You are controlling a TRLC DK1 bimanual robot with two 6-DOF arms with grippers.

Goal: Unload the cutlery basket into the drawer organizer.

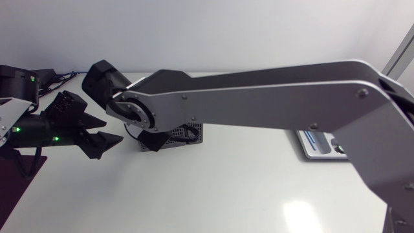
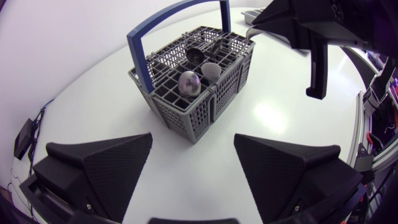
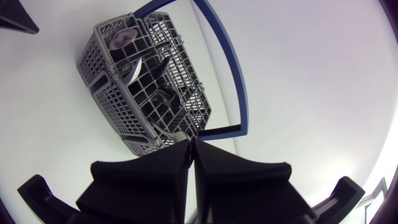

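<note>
Head view: my right arm (image 1: 272, 90) is stretching in from the right edge to centre-left and covering most of the basket (image 1: 189, 134), which is sitting on the table (image 1: 226, 188) left of centre. The right claw (image 1: 154, 140) is hanging directly over it, placed, I judge, to pick from above. My left claw (image 1: 107, 133) is resting at the left edge, released, beside the basket and clear of the other arm. The organizer (image 1: 318, 145) is lying at the right edge, well apart, half hidden under the arm.

Left wrist view: the basket is standing upright ahead of my spread fingers, with its blue handle (image 2: 155, 31) raised. Spoons (image 2: 189, 83) are sitting bowl-up in the near compartments, so unloading is far from done.

Right wrist view: the right claw is clenched, its fingers pressing together just at the basket's rim under the handle. Whether it is pinching anything thin, I cannot tell.
</note>
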